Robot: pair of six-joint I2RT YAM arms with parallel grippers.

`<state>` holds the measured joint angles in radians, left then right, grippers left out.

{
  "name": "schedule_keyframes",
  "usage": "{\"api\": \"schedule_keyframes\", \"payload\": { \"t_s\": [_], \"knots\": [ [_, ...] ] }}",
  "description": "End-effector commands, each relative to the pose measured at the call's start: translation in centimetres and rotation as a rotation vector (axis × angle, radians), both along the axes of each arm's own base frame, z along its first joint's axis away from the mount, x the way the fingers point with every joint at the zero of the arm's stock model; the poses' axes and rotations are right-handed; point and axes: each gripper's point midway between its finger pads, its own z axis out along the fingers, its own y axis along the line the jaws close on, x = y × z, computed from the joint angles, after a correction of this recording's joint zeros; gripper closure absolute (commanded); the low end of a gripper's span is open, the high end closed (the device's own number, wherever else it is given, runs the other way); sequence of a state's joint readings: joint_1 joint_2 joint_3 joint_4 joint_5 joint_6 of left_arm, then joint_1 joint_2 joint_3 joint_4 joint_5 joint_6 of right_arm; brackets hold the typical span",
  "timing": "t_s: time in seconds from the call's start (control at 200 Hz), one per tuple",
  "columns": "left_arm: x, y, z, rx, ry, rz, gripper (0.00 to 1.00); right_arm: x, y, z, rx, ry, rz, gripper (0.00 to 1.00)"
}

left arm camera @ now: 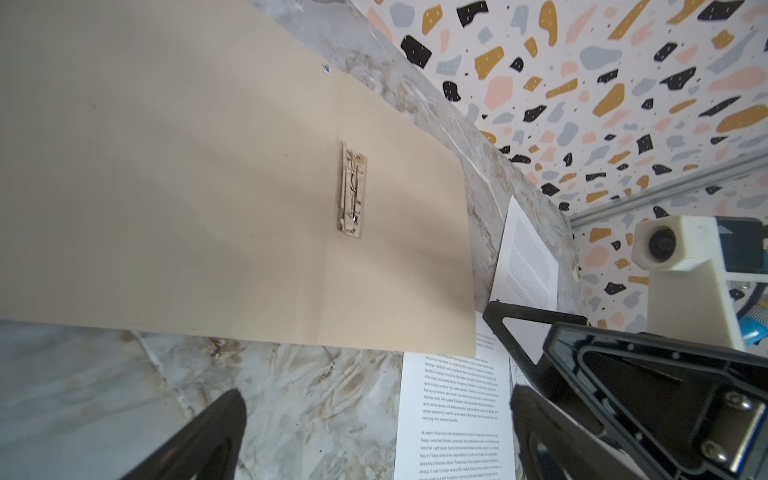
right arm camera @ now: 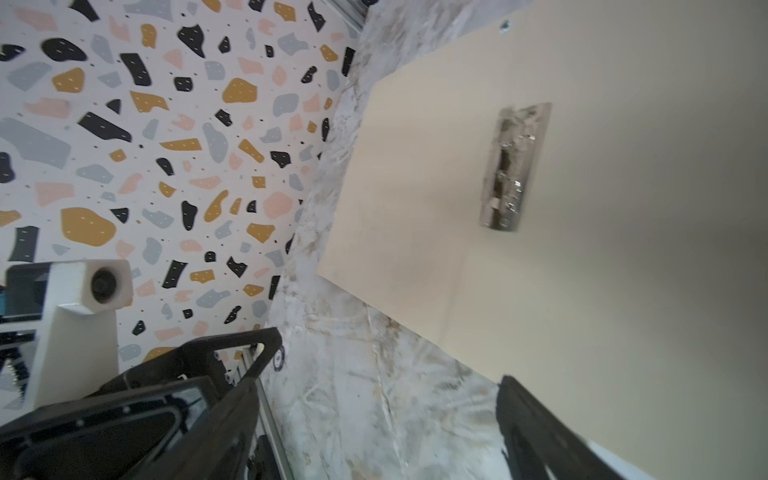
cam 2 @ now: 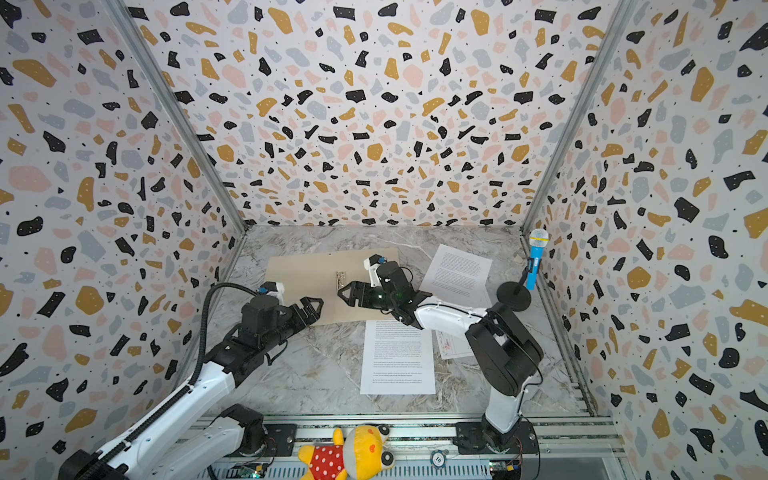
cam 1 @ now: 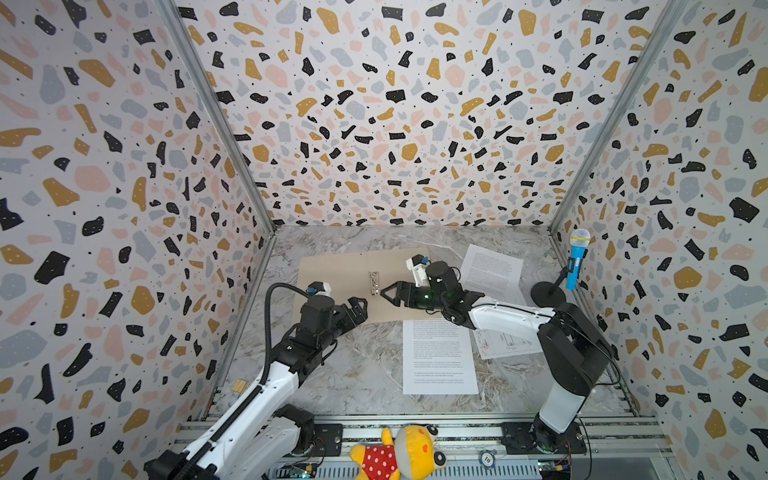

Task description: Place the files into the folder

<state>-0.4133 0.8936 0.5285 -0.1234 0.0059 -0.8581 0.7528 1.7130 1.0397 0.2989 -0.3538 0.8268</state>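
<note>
Only the left wrist view shows the clip (left arm camera: pixel 351 189) sharply; left hand (cam 1: pixel 362 309) and right hand (cam 1: pixel 386 296) both gape, empty.

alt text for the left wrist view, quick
An open tan folder lies flat on the marble table, metal clip at its spine, no paper on it. A printed sheet lies at its corner, a second sheet beyond; the open left gripper hovers over the table.
</note>
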Motion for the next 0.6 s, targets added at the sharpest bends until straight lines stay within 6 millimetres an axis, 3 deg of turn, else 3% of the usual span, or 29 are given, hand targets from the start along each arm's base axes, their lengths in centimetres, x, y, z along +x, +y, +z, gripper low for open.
{"api": "schedule_keyframes", "payload": {
  "t_s": [0.0,0.24,0.35,0.491,0.591],
  "knots": [
    [0.3,-1.4,0.2,-0.041,-0.039,0.041,0.00,-0.5,-4.5,-1.4,-0.097,-0.015,-0.081,0.07],
    [-1.3,-7.2,-1.9,-0.058,-0.003,-0.080,0.00,-2.0,-13.3,-3.6,-0.183,0.012,-0.272,0.06],
    [-2.3,-9.9,-2.8,-0.049,0.019,-0.154,0.00,-3.2,-16.1,-4.6,-0.218,0.037,-0.335,0.06],
    [-2.5,-11.5,-3.2,-0.056,0.030,-0.216,0.00,-5.2,-19.8,-6.5,-0.280,0.083,-0.417,0.05],
    [-3.1,-12.9,-4.5,-0.054,0.076,-0.284,0.00,-6.4,-21.7,-7.5,-0.298,0.105,-0.453,0.05]
  ]
}}
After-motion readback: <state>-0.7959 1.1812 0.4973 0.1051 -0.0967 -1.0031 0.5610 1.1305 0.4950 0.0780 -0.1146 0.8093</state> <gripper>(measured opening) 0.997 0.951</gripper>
